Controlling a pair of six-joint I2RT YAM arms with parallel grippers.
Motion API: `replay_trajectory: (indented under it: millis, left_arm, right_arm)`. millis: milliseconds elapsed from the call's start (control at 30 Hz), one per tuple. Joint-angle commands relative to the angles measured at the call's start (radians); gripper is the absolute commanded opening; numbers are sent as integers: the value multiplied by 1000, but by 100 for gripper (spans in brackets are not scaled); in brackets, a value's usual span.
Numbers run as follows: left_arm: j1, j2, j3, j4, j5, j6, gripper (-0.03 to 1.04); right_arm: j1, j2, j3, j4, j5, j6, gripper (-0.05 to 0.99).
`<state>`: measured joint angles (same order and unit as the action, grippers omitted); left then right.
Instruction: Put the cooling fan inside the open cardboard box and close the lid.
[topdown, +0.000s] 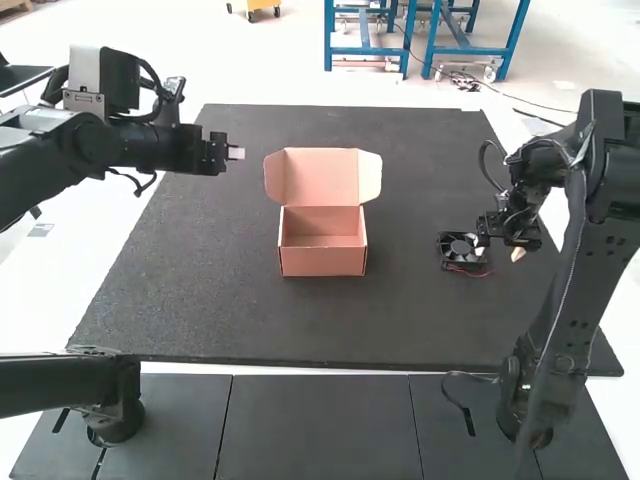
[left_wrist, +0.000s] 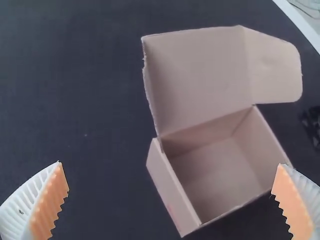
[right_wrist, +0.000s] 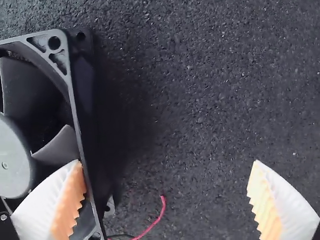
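Cardboard box (topdown: 322, 240): plain pinkish tan, inside and out. Cooling fan (topdown: 458, 248): black frame, grey hub; wire (right_wrist: 159, 212) red. Mat (topdown: 180, 260): black, finely speckled. Fingers (right_wrist: 290, 205): white, ribbed; pads (right_wrist: 67, 200): orange, toothed.

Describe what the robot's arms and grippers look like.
The left arm and right arm are black and tubular. The left one carries a white and grey boxy module on top, and black cables loop near the right wrist. The left gripper and right gripper both have white ribbed fingers with orange saw-toothed pads.
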<state>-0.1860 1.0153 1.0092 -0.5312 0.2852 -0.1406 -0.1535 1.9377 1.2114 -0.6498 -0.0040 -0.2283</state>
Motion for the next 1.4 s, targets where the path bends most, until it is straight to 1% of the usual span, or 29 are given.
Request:
replay_trajectory:
  millis: [0,33,67,133,267,367,467,500,567,600,633,667,767,867,967,1067,1100,1133,1300,1367]
  left_arm:
    - [2,-12,48,4,9,-10,96]
    - [2,-12,51,2,9,-10,96]
    - [2,-12,52,2,9,-10,96]
    - [2,-12,54,0,9,-10,96]
    - [2,-12,55,0,9,-10,96]
    - [2,-12,57,-4,9,-10,96]
    - [2,-12,57,-6,9,-11,96]
    - [2,-12,60,-6,9,-11,96]
    - [2,-12,60,-9,9,-11,96]
    - [2,-12,60,-9,9,-11,96]
    - [2,-12,62,-9,9,-11,96]
    - [2,-12,63,-9,9,-11,96]
    - [2,-12,62,-10,9,-11,96]
    - [2,-12,55,-9,9,-11,96]
    - [2,-12,51,-1,9,-11,96]
    - [3,-12,46,7,9,-11,96]
    - [5,-12,43,11,9,-11,96]
    - [8,-12,40,16,9,-13,96]
    - [14,-12,22,28,9,-13,96]
    - [20,-12,11,34,8,-13,96]
  right_arm:
    - [12,23,4,-14,-7,-2,72]
    - [15,24,4,-14,-7,-2,72]
    - [19,26,4,-19,-7,-2,68]
    - [28,32,2,-22,-17,0,53]
    - [35,38,-1,-22,-60,-2,29]
    - [48,46,-3,-27,-67,1,26]
    - [54,53,-3,-40,-103,6,8]
    - [55,55,-3,-42,-117,7,6]
    - [60,56,-6,-50,-126,9,4]
    - [63,55,-7,-50,-128,21,3]
    - [63,55,-9,-48,-136,40,-1]
    - [60,56,-9,-48,-142,63,-1]
    - [60,56,-6,-48,-165,87,-1]
    - [60,49,2,-48,-175,89,-1]
    - [55,24,28,-50,-215,86,-1]
    - [52,-36,57,-50,-241,87,-1]
    - [51,-51,65,-50,-260,87,-1]
    - [49,-69,76,-53,-263,87,-1]
    - [51,-152,112,-157,-309,81,-1]
    - [51,-192,108,-185,-309,81,-1]
